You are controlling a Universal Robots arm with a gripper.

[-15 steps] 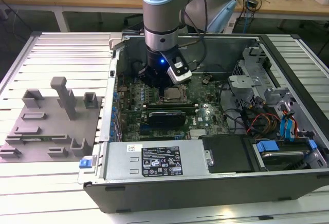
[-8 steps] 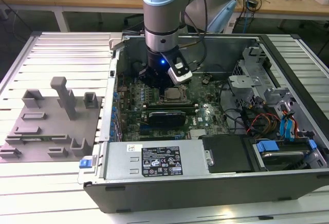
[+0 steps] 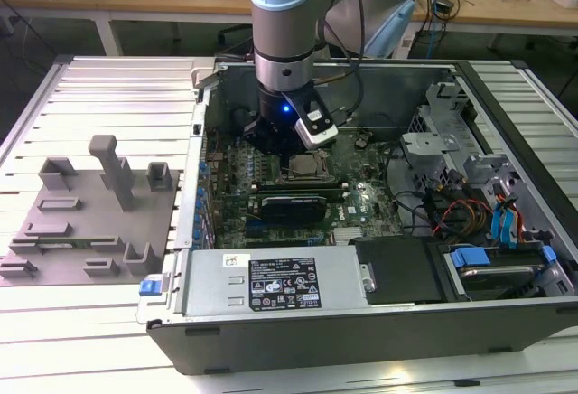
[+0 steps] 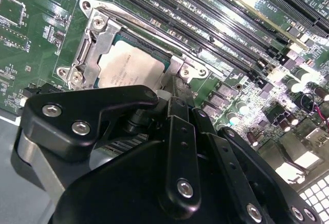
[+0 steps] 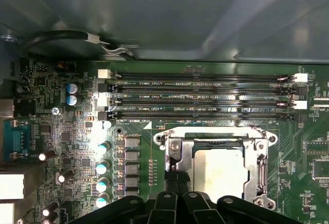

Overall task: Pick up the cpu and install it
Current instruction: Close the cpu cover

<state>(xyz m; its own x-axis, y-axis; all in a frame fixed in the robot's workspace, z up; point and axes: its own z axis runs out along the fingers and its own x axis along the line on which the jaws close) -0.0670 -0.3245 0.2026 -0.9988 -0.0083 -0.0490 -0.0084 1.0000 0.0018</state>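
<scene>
Counts: one cpu, one gripper, one metal socket frame, four memory slots.
Cpu place: seated flat inside the socket frame, about mid-way across the motherboard, just beside the memory slots.
Fingers: the fingers are pressed together, with their tips at the frame's edge beside the cpu; whether they touch it cannot be told.
Writing: one white printed label lies along the near edge of the case.
</scene>
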